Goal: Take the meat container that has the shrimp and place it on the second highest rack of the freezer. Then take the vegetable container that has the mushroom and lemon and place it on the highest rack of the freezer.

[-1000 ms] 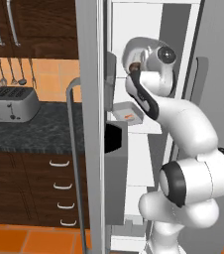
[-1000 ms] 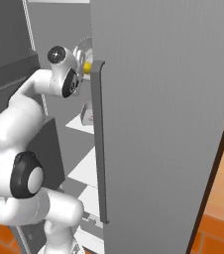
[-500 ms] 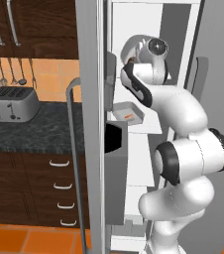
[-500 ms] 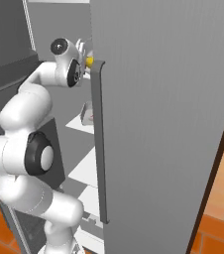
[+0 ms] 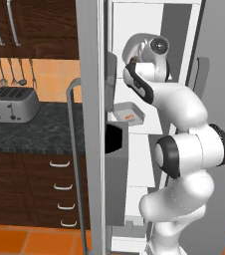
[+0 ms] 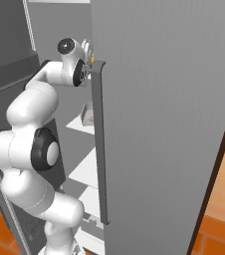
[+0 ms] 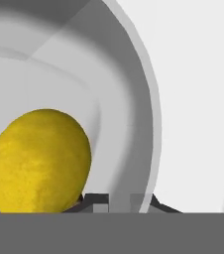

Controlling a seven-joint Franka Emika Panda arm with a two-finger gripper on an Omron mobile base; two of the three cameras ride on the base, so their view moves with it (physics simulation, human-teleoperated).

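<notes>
Since a second ago the arm's elbow has swung up and in toward the freezer while the wrist stayed up high inside the freezer; base and cameras unchanged, nothing else shifted. Gripper sits at the top of the white interior, level with the highest rack, which I can't pick out cleanly behind the hand. Hand view: the two dark fingertips stand close together, jaws pinched narrow on the rim of a pale grey vegetable container, wall of it running between them. The lemon lies inside that container, bright yellow, just left of the fingers, touching or almost touching the container wall; can't tell which. A sliver of the same yellow shows beside the wrist in the right base view. Mushroom is hidden, can't place it. Lower down, the white meat container sits on a white shelf below the hand, with the shrimp as a small orange-red speck in it; the second highest rack by the look of it, though the upper shelves are partly covered by the arm. Freezer door stands open toward the cameras, long grey handle running down its edge. Off to the left, a silver toaster stands on the dark speckled table, with utensils hanging on the orange wall above it.
</notes>
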